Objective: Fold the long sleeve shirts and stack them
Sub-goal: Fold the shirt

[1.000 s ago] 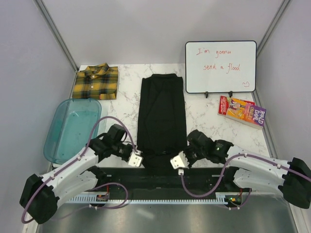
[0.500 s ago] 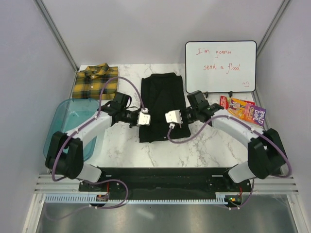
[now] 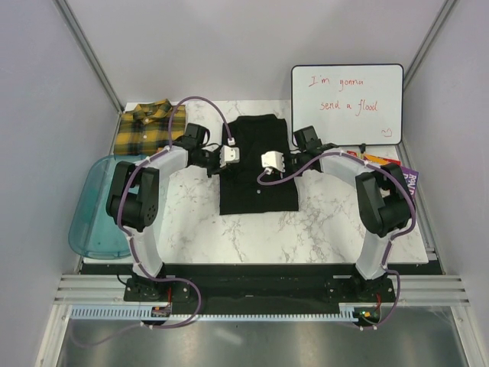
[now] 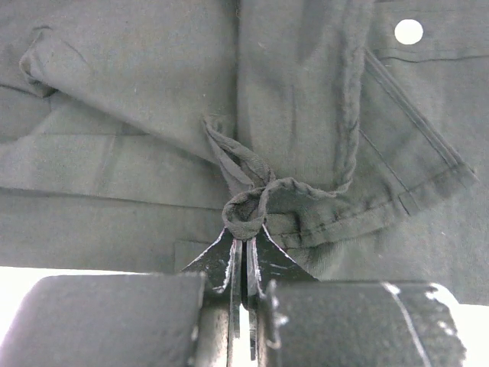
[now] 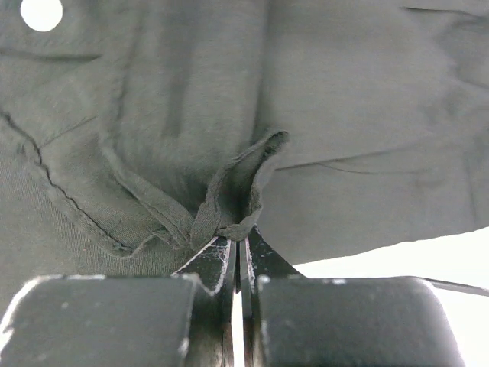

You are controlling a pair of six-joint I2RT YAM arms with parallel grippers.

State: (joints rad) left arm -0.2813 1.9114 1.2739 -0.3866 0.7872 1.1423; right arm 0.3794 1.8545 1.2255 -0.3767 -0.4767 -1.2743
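I count two shirts: black shirt (image 3: 258,191) centre, plaid shirt (image 3: 145,130) upper left. My left jaws and right jaws each pinch the black one.

front: bare table (image 3: 252,233) | right: whiteboard (image 3: 348,105), book (image 3: 382,162) close by | left: tub (image 3: 88,214), plaid shirt (image 3: 145,130) at rear

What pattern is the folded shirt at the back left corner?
The folded shirt is yellow-and-black plaid; top external view shows it best.
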